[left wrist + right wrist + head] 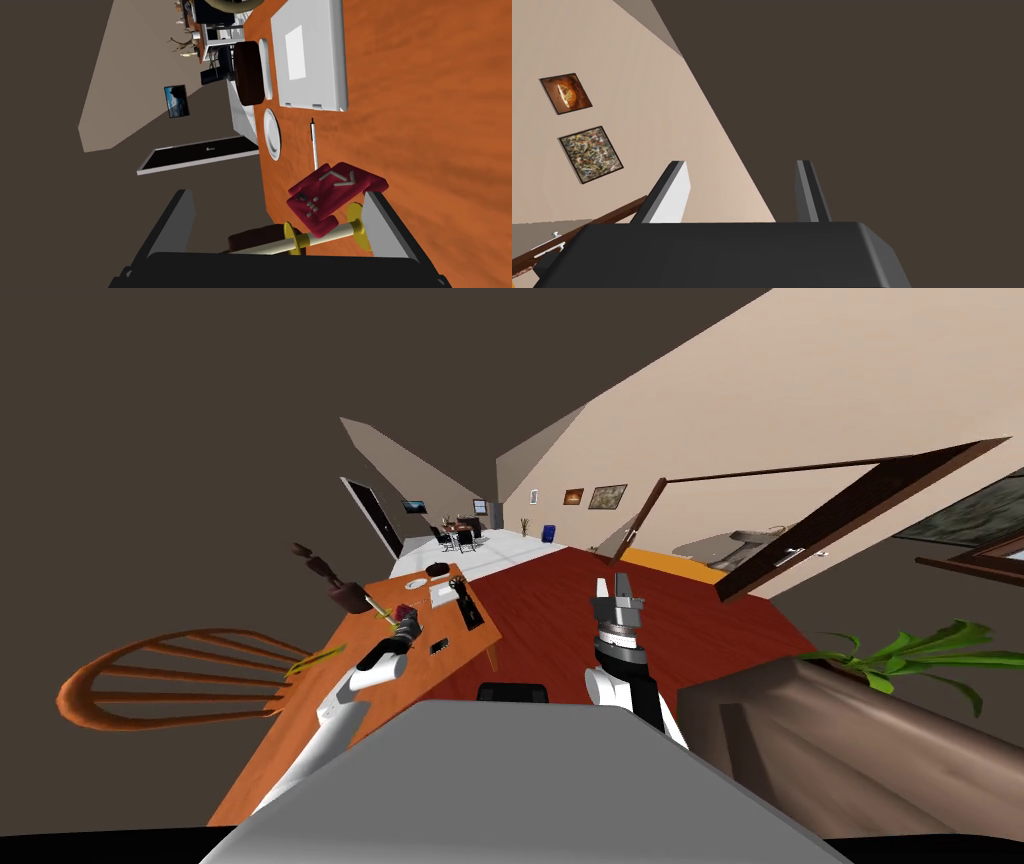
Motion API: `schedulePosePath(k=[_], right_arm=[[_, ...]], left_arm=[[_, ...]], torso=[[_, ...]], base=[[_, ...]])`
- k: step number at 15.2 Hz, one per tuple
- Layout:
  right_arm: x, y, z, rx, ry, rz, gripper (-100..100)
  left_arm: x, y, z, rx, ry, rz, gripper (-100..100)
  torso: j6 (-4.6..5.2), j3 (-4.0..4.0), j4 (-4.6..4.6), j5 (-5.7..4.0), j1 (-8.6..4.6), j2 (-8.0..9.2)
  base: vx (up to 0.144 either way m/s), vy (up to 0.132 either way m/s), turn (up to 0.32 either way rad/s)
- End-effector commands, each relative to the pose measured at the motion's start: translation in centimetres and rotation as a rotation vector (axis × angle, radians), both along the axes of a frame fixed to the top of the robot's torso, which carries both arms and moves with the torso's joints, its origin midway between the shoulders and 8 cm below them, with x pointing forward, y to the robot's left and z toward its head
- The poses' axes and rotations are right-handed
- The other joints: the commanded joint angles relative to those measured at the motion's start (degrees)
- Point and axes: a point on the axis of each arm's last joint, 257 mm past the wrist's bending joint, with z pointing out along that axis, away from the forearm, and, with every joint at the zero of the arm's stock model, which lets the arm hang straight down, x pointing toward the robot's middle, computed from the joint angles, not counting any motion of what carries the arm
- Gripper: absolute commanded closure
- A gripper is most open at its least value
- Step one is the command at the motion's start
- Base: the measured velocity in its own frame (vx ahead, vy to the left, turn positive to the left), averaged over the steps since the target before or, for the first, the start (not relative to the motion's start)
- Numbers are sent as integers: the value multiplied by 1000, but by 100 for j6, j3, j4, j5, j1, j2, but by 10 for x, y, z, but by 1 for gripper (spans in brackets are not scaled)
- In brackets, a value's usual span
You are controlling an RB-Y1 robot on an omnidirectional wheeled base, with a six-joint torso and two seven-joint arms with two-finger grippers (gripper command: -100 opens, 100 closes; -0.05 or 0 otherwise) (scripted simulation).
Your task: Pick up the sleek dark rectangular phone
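Note:
The phone (438, 646) is a small dark rectangle lying flat on the orange table (300, 738), close to the table's right edge. My left gripper (403, 620) hovers over the table a little beyond and to the left of the phone. Its fingers (379, 219) are open, and past them lie a dark red flat gadget (334, 194) and a yellow-ended dumbbell-like rod (325, 234). My right gripper (613, 586) is raised over the red floor, open and holding nothing, well to the right of the table.
Farther along the table are a white laptop (312, 55), a pen (314, 145), a white plate (272, 134), a dark bowl (248, 72) and a long dark bar (470, 610). A wooden chair (170, 683) stands left; a brown couch (850, 748), plant (920, 653) and open door (850, 513) stand right.

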Motion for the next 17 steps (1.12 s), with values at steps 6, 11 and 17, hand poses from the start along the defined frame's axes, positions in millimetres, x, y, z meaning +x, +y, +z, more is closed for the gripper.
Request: schedulePosePath(k=[6,11,17], right_arm=[[0,0,0,0,0,0,0],[0,0,0,0,0,0,0],[0,0,0,0,0,0,0]], left_arm=[[-27,40,-54,-73,174,91,-100],[-53,69,-90,-144,302,173,-100],[-83,90,-121,-227,427,250,-100]], torso=[[3,0,0,-1,-1,-1],[2,-1,0,-1,0,-1],[1,-1,0,-1,-1,-2]], base=[[-6,4,-135],[-4,5,-135],[-2,5,-122]])
